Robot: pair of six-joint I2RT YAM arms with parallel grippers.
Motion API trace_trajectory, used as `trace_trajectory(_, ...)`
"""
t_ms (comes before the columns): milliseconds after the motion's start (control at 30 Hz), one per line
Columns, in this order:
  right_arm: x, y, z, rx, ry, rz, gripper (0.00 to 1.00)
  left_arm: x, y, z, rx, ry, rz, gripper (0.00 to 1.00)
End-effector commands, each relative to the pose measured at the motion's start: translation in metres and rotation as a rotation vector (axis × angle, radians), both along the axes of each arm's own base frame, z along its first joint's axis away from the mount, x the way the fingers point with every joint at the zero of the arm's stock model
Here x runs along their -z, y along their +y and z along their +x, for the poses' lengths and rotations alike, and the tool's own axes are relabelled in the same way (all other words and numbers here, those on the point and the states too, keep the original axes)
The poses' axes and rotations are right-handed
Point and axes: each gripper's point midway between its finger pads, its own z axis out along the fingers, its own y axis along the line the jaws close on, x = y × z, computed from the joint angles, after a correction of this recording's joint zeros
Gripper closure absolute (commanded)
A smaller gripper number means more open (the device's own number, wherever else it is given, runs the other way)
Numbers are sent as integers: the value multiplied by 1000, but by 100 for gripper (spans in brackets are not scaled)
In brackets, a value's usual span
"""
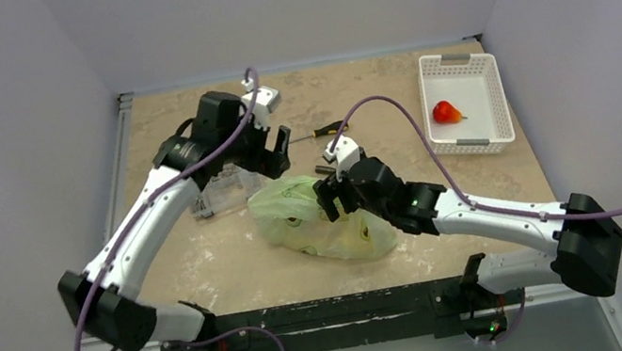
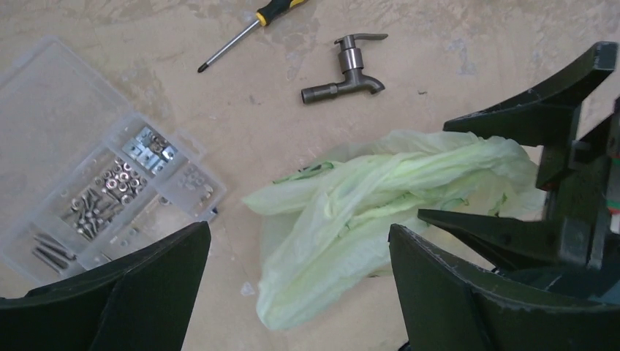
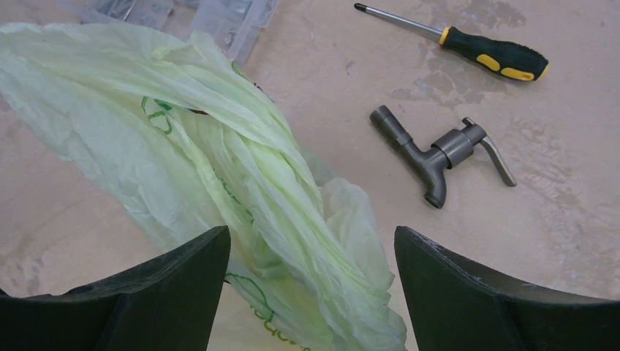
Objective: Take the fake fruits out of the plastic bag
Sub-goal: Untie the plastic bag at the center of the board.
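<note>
1. Top view: the plastic bag (image 1: 319,217) lies mid-table, lumpy; one red fruit (image 1: 445,112) sits in the white basket (image 1: 467,102)
2. Left wrist: the left gripper (image 2: 300,238) gapes wide, empty, above the twisted bag; the right gripper (image 2: 435,172) is near, so they could collide
3. Right wrist: it too is wide and empty; a pinch here may catch only film and drag the bag

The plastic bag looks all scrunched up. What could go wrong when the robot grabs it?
1. The top of the plastic bag is twisted, so a pinch may lift the whole bag, contents and all.
2. The left gripper and right gripper hang open close together above it and could bump.
3. A dragged bag might shove the metal tap beside it.
</note>
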Motion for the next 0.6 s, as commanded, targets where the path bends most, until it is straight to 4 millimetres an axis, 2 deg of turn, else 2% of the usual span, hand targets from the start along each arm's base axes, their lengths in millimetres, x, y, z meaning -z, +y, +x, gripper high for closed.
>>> trace_trajectory(0, -13, -13, 7, -45, -71, -175, 18, 46, -26, -11, 250, 189, 66, 15)
trace_trajectory(67, -17, -13, 12, -49, -112, -195, 19, 58, -44, -15, 307, 237, 8, 19)
trace_trajectory(133, -23, -9, 13, -59, -124, -180, 24, 63, -49, -13, 299, 232, -2, 30)
trace_trajectory(200, -29, -3, 11, -84, -142, -151, 30, 62, -49, -8, 259, 208, -14, 41)
trace_trajectory(300, -38, 0, 10, -72, -186, -116, 31, 56, -48, -6, 202, 163, -46, 57)
trace_trajectory(367, -47, 11, 10, -91, -212, -66, 31, 50, -51, -12, 200, 140, -79, 67)
trace_trajectory(433, -45, 23, 8, -166, -232, -110, 32, 45, -53, -17, 205, 125, -88, 75)
trace_trajectory(500, -41, 32, 9, -163, -259, -173, 29, 45, -54, -21, 212, 125, -77, 82)
trace_trajectory(533, -40, 35, 10, -165, -268, -199, 30, 47, -51, -21, 198, 131, -63, 89)
trace_trajectory(567, -39, 36, 12, -146, -277, -216, 36, 49, -46, -20, 165, 135, -46, 100)
